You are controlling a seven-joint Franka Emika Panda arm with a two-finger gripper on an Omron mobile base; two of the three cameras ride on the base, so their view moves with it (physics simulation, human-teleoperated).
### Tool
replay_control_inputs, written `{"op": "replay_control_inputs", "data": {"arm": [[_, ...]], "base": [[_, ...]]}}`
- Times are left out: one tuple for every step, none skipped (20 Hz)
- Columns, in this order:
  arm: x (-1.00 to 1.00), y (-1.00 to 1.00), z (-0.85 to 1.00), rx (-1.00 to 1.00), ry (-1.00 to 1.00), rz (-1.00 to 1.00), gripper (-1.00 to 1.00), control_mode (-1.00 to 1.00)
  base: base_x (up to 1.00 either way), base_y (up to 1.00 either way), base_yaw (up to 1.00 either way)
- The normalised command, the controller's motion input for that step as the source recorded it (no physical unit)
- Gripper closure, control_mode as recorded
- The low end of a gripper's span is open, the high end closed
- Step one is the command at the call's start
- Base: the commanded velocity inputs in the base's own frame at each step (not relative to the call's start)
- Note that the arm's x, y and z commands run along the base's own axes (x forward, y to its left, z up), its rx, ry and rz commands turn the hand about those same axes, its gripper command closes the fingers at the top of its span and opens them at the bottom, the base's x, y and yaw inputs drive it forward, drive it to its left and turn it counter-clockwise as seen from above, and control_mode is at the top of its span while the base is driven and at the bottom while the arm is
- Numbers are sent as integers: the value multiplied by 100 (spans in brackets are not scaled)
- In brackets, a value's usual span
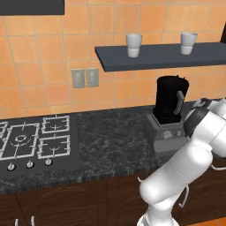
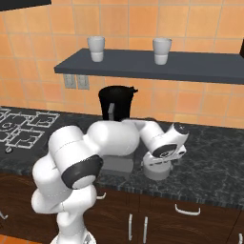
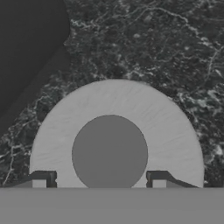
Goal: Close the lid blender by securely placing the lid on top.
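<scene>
the pincer hangs spread, its tips flanking the darker knob of the round grey lid directly beneath, clasping nothing.

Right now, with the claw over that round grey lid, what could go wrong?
1. The claw has one fingertip on each side of the lid's dark knob, apparently without touching it; a poor squeeze might let the lid slip back onto the counter.
2. The blender jar is tall and open. Carrying the lid too low might knock its rim.
3. The shelf with cups hangs above, so lifting too high could bump it.
</scene>
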Motion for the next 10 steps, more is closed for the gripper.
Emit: {"op": "replay_control_inputs", "data": {"arm": [[23, -2, -15, 0, 0, 2, -100, -100], [23, 0, -17, 0, 0, 2, -100, -100], [22, 0, -19, 0, 0, 1, -100, -100], [20, 0, -21, 0, 0, 0, -100, -100], [16, 0, -21, 0, 0, 0, -100, -100], [13, 2, -24, 0, -2, 0, -100, -100], [9, 6, -21, 0, -5, 0, -100, -100], [4, 16, -21, 0, -8, 0, -100, -100], [1, 19, -19, 0, -9, 0, -100, -100], [0, 21, -17, 0, -10, 0, -100, -100]], "base": [[0, 0, 0], [0, 0, 0], [0, 0, 0], [0, 0, 0], [0, 0, 0], [0, 0, 0], [0, 0, 0], [0, 0, 0], [0, 0, 0], [0, 0, 0]]}}
